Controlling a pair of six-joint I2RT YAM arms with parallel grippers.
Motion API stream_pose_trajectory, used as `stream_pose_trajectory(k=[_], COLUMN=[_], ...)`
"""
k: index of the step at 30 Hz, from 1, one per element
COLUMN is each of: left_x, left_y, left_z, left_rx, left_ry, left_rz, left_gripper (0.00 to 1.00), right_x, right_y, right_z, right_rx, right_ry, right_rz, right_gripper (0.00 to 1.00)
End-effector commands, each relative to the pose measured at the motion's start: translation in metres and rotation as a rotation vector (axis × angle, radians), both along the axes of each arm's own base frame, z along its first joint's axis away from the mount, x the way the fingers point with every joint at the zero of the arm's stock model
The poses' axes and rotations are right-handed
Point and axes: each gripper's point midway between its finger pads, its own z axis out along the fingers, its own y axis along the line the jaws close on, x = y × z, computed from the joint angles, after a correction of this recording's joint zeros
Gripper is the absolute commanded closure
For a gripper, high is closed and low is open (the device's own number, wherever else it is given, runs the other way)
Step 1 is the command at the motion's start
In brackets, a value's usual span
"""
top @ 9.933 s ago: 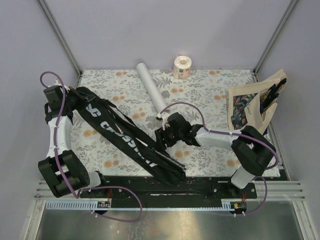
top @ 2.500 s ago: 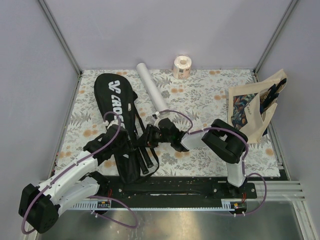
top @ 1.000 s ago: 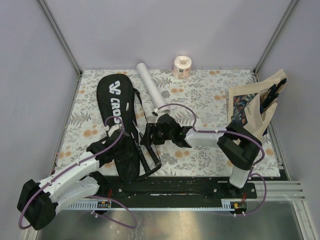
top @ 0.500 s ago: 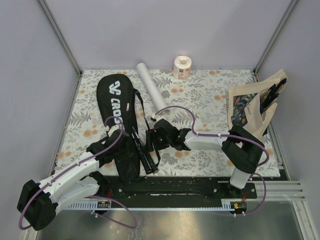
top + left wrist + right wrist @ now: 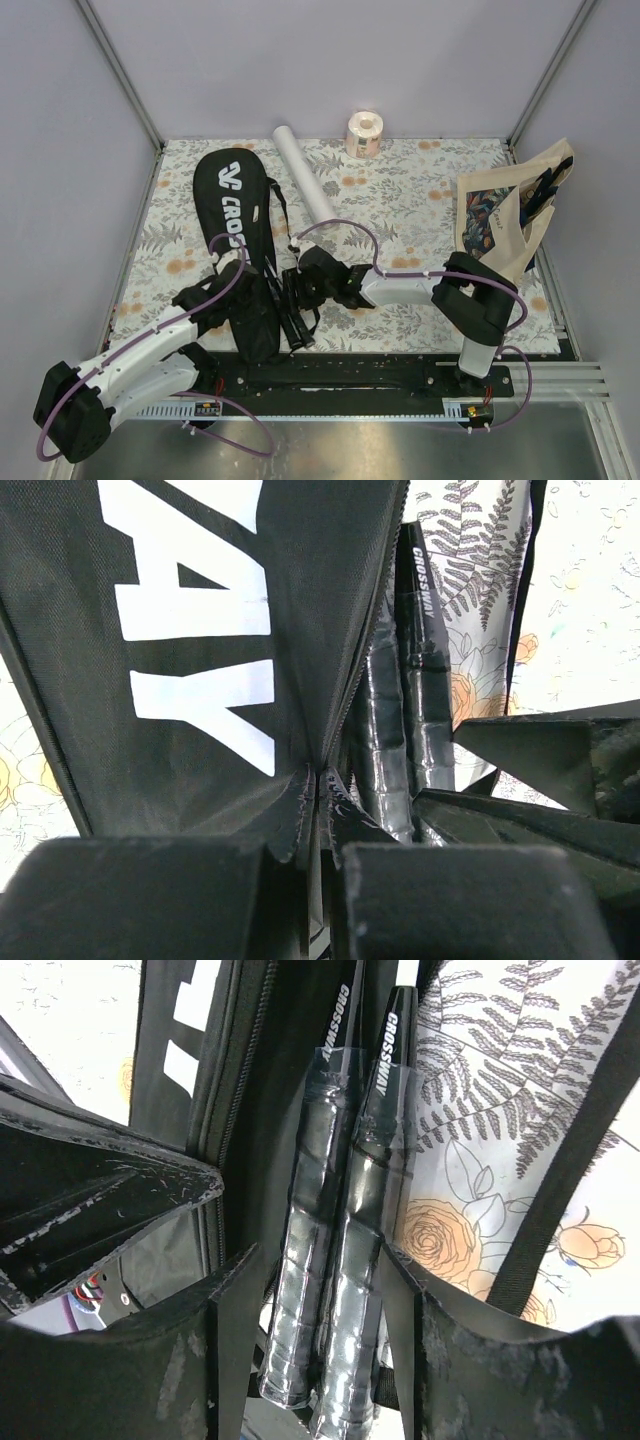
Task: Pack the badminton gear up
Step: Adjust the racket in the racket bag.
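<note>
A floral-print table (image 5: 420,180) carries the badminton kit. The long black racket bag (image 5: 233,200) with white lettering lies lengthwise on the table's left half, its broad end toward the back wall and its narrow end toward the arm bases. The left arm reaches in from the near left corner. The left gripper (image 5: 320,825) has its jaws pressed together on the bag's fabric edge at the narrow end, next to the zip.

The right arm stretches leftward across the table's near half. The right gripper (image 5: 320,1265) stands with its jaws apart, straddling the two racket handles (image 5: 345,1210). One pad lies against a handle, with a dark gap at the other. The handles are black, film-wrapped and marked "CROSSWAY". They lie side by side, touching, along the bag's open zip edge and pointing toward the near edge. The rest of the rackets is hidden by the bag. A black bag strap (image 5: 550,1210) crosses the cloth just beside them.

A beige tote bag (image 5: 495,215) with a colourful print leans at the right edge, well apart from the arms' work. The white tube (image 5: 305,185) lies at an angle near the back, just right of the bag's broad end. A small pinkish paper roll (image 5: 364,133) stands near the tube's far end, by the back wall.
</note>
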Motion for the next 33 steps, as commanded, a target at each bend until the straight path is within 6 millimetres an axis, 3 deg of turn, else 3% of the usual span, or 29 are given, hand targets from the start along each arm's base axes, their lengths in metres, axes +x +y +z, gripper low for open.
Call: stream_pose_trajectory(k=[1,6,10,17,21,25,33], left_x=[0.008,0.008,0.009,0.008,0.006,0.004,0.005], left_y=[-0.011,-0.012,-0.014,-0.016,-0.013,-0.014,-0.013], left_z=[0.008,0.007,0.008,0.012,0.006,0.005,0.010], left_rx=[-0.062,-0.066,-0.071,-0.100,-0.103,-0.107,-0.106], left_ry=[-0.040,-0.039,-0.040,-0.049,-0.047,-0.041,-0.056], left_rz=[0.000,-0.005,-0.007,-0.007,0.017,0.010,0.015], left_gripper=[1.00,1.00,1.00,1.00,1.00,1.00,1.00], right_x=[-0.012,-0.013,-0.003,-0.007,-0.005,-0.012,-0.030], right_y=[0.023,0.023,0.017,0.016,0.012,0.011,0.020], right_z=[0.009,0.004,0.016,-0.001,0.031,0.051,0.030], right_rx=[0.058,0.012,-0.023,-0.036,0.002,0.018,0.017], right_ry=[0.012,-0.010,-0.062,-0.012,-0.080,-0.081,0.001], right_rz=[0.046,0.036,0.005,-0.024,0.000,0.038,0.053], right_gripper=[0.44,0.46,0.46,0.46,0.46,0.49,0.52])
